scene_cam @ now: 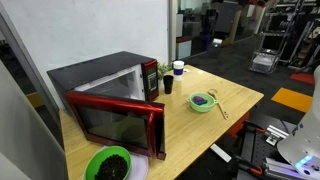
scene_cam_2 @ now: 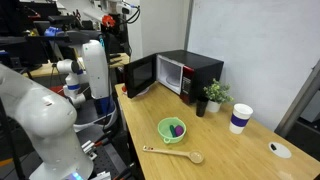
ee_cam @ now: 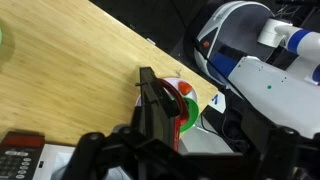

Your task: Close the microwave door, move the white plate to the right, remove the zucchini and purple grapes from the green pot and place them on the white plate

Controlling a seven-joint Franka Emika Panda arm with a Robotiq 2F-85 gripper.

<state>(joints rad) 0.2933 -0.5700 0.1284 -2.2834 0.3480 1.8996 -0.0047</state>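
The red microwave [scene_cam: 105,85] stands with its door [scene_cam: 120,122] swung open; both also show in an exterior view, the microwave [scene_cam_2: 195,70] and its door [scene_cam_2: 139,76]. The pale-green pot [scene_cam: 203,101] sits mid-table with purple grapes [scene_cam_2: 177,128] inside. I cannot make out the zucchini. In the wrist view the door's red edge [ee_cam: 152,105] stands upright just ahead of my gripper [ee_cam: 175,150], whose dark fingers look spread. Beyond it a white plate rim [ee_cam: 196,92] shows under a bright green bowl [ee_cam: 190,110].
A bright green bowl of dark contents [scene_cam: 108,165] sits by the open door. A wooden spoon [scene_cam_2: 175,154] lies near the pot. A small plant [scene_cam_2: 213,95], a black cup [scene_cam_2: 201,106] and a white-blue cup [scene_cam_2: 240,118] stand beside the microwave.
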